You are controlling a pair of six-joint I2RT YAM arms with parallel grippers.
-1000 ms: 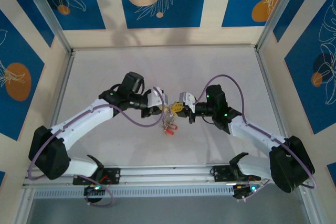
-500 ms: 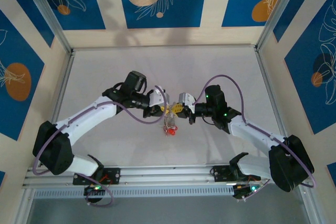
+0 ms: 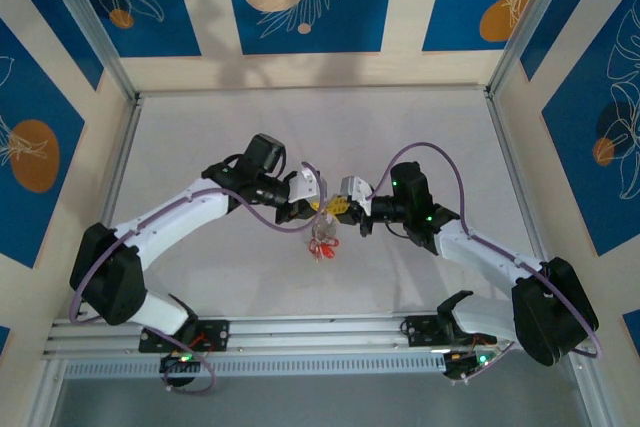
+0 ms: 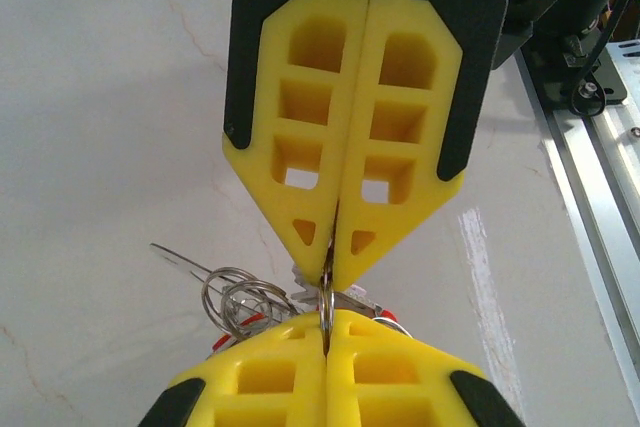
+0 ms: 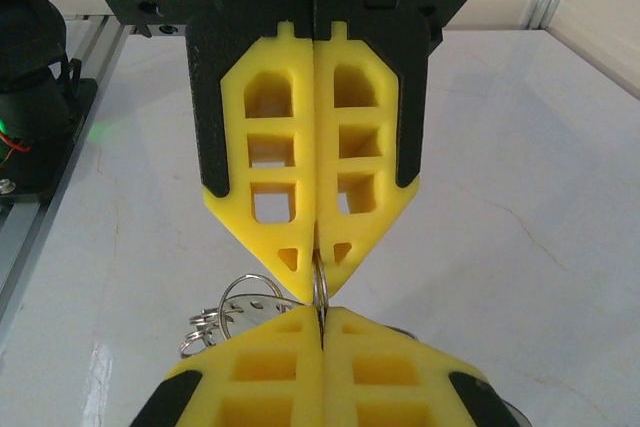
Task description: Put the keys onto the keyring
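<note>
In the top view, at the middle of the frame, the left gripper [image 3: 314, 208] and the right gripper [image 3: 338, 206] meet tip to tip above the pale, faintly veined table [image 3: 200, 137]; both arms reach in from the lower corners, with purple cables looped along them. In the left wrist view, the left gripper [image 4: 326, 321] rises from the bottom edge with its yellow lattice fingers [image 4: 270, 372] pressed together. The right gripper [image 4: 335, 269] points down from the top, equally closed; between the two tips stands the thin grey metal keyring [image 4: 327, 297], seen edge-on and pinched by both. The right wrist view mirrors this; the right gripper [image 5: 320, 315] is at the bottom, the left gripper [image 5: 317, 262] is above, and the keyring [image 5: 319, 287] is clamped in the narrow seam of each. A tangle of small silver wire loops [image 4: 235, 297] hangs off the keyring toward the lower left of both wrist views, well clear of the table; how the loops link cannot be told. In the top view the small red-headed keys [image 3: 322, 244] dangle directly below the meeting grippers, at centre frame; whether they touch the table cannot be told.
</note>
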